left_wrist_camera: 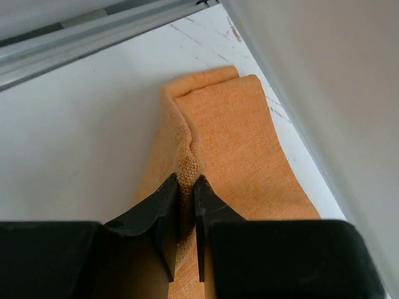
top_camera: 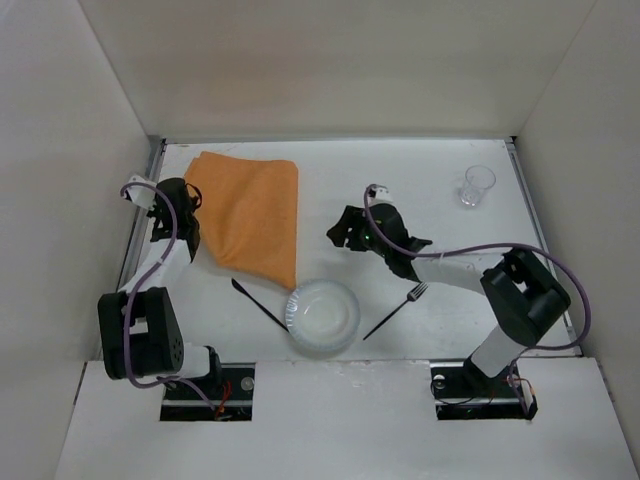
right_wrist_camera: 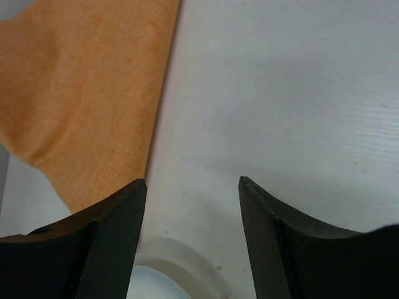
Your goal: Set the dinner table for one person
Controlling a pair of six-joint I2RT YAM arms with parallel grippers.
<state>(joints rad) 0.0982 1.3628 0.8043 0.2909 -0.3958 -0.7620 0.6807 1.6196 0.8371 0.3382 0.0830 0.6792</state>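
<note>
The dinner table (top_camera: 420, 180) is a white tabletop with metal rails along its sides. An orange cloth placemat (top_camera: 252, 215) lies rumpled at the back left. My left gripper (top_camera: 190, 203) is shut on a pinched fold at the placemat's left edge (left_wrist_camera: 187, 168). My right gripper (top_camera: 340, 232) is open and empty above bare table, just right of the placemat (right_wrist_camera: 81, 93). A white plate (top_camera: 322, 316) sits at the front middle; its rim shows in the right wrist view (right_wrist_camera: 181, 261). A black knife (top_camera: 258, 303) lies left of the plate, a black fork (top_camera: 396, 310) right of it. A clear cup (top_camera: 477, 186) stands at the back right.
White walls enclose the table on three sides. A metal rail (left_wrist_camera: 93, 37) runs along the left edge close to my left gripper. The right wall (left_wrist_camera: 336, 93) of the left wrist view stands close beside the placemat.
</note>
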